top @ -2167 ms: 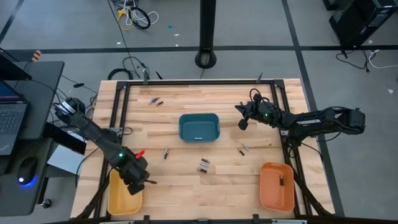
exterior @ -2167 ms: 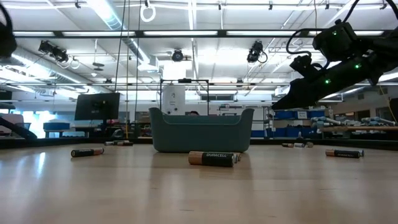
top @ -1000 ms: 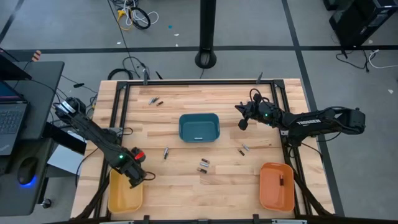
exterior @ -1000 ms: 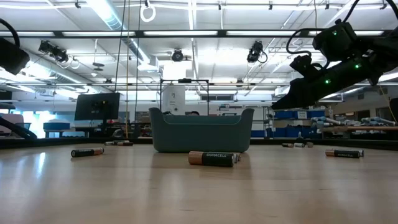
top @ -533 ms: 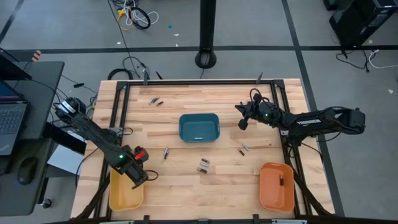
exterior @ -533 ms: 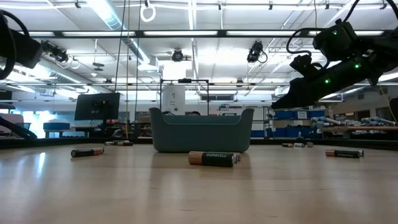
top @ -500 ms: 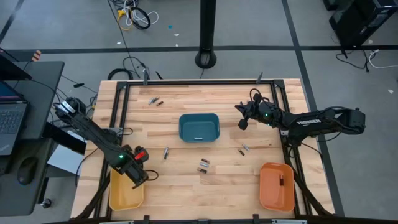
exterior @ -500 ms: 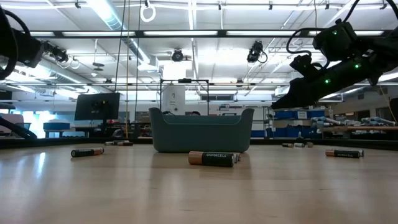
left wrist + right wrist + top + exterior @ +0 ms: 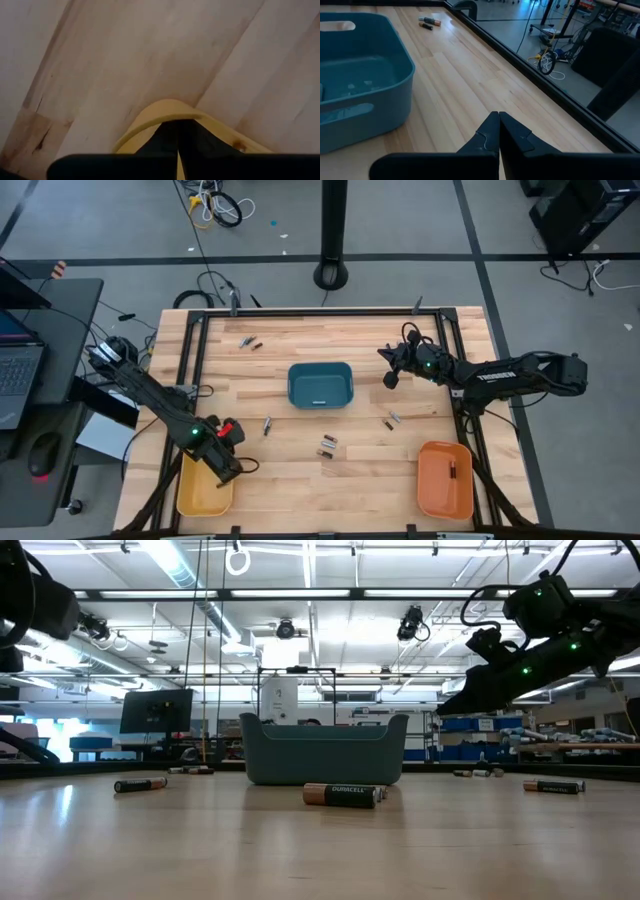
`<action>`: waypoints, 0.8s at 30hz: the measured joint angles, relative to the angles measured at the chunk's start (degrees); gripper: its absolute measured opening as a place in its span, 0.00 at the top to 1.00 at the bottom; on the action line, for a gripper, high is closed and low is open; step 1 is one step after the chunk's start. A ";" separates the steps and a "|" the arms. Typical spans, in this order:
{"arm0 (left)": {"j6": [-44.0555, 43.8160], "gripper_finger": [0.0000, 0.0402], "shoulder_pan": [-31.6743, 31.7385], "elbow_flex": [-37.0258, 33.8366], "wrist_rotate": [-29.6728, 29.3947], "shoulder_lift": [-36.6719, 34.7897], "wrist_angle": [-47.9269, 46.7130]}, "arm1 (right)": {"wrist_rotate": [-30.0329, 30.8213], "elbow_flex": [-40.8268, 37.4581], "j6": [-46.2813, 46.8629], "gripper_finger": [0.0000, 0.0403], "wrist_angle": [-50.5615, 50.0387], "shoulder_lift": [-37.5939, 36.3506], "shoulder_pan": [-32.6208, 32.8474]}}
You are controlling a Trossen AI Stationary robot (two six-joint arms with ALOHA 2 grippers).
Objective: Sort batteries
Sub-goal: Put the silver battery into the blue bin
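Batteries lie scattered on the wooden table: a pair (image 9: 247, 342) at the far left, one (image 9: 267, 425) left of centre, a few (image 9: 327, 445) at centre and a pair (image 9: 392, 421) to the right. One more (image 9: 452, 471) lies in the orange tray (image 9: 445, 498). My left gripper (image 9: 238, 468) is shut with nothing in it and points down over the far right corner (image 9: 170, 107) of the yellow tray (image 9: 200, 495). My right gripper (image 9: 390, 380) hangs shut with nothing in it, right of the teal tray (image 9: 320, 372).
The teal tray (image 9: 323, 748) stands mid-table with a battery (image 9: 343, 794) lying in front of it. A black frame rail (image 9: 320, 311) runs along the table's far edge and down both sides. Bare wood lies between the yellow tray and the centre batteries.
My left gripper has tipped and rolled at the wrist. Its fingertips have swung a little toward the table's right edge, from over the yellow tray to over its far right corner. It has closed from slightly open to shut.
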 joint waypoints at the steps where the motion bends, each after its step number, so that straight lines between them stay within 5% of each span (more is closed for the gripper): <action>1: 0.00 0.98 0.00 0.10 0.83 0.00 -0.31 | 0.00 0.01 -0.01 0.98 0.01 0.01 0.00; 9: 2.25 0.97 0.00 8.52 1.88 0.00 -11.79 | -0.01 0.00 0.04 0.98 0.31 0.00 0.00; 16: 5.37 0.99 0.45 15.03 -5.59 -4.08 -13.15 | -1.98 0.00 0.16 0.98 1.21 0.00 0.00; 24: 21.86 0.99 11.18 14.99 -7.37 -5.86 -11.44 | -8.59 0.00 1.81 0.98 4.56 0.00 0.09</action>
